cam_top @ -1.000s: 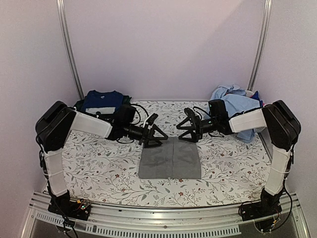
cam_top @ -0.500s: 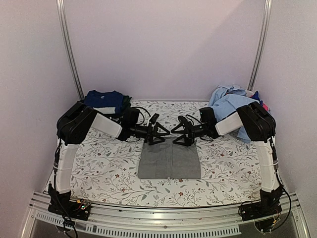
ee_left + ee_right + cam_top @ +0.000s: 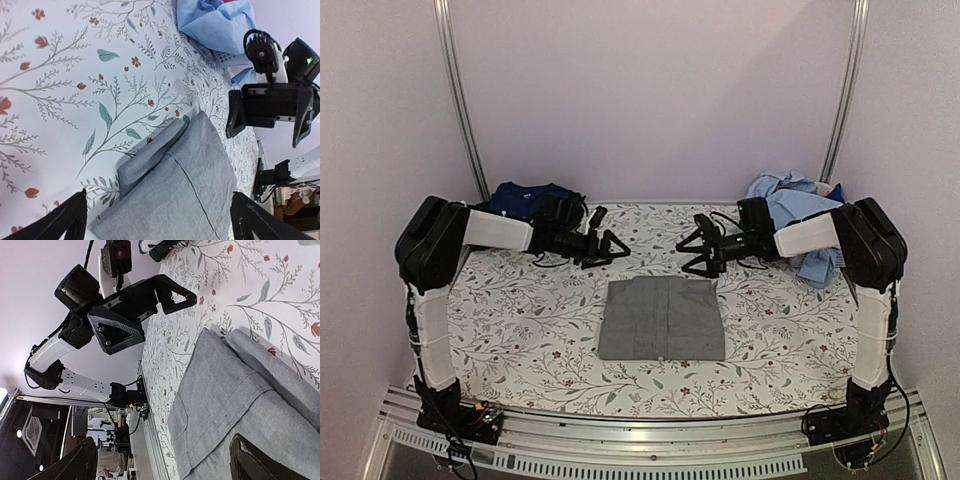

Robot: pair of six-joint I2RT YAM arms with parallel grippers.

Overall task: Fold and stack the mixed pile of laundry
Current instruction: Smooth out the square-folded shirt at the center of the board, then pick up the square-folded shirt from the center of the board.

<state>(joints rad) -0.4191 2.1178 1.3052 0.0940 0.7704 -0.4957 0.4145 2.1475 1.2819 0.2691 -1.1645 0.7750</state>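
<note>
A folded grey shirt (image 3: 662,318) lies flat in the middle of the floral sheet. It also shows in the left wrist view (image 3: 190,185) and the right wrist view (image 3: 235,400). My left gripper (image 3: 612,240) is open and empty, hovering past the shirt's far left corner. My right gripper (image 3: 688,248) is open and empty, past its far right corner. A crumpled pile of light blue shirts (image 3: 790,205) sits at the back right and shows in the left wrist view (image 3: 215,22). Folded navy T-shirts (image 3: 525,200) are stacked at the back left.
The white sheet with leafy vines (image 3: 520,320) covers the table. Metal posts (image 3: 460,100) stand at the back corners against the wall. Black cables (image 3: 610,222) lie behind the grippers. The rail (image 3: 650,455) runs along the near edge.
Both grippers have pulled back from the grey shirt's far edge, the left one toward the back left. The shirt stays folded on the sheet.
</note>
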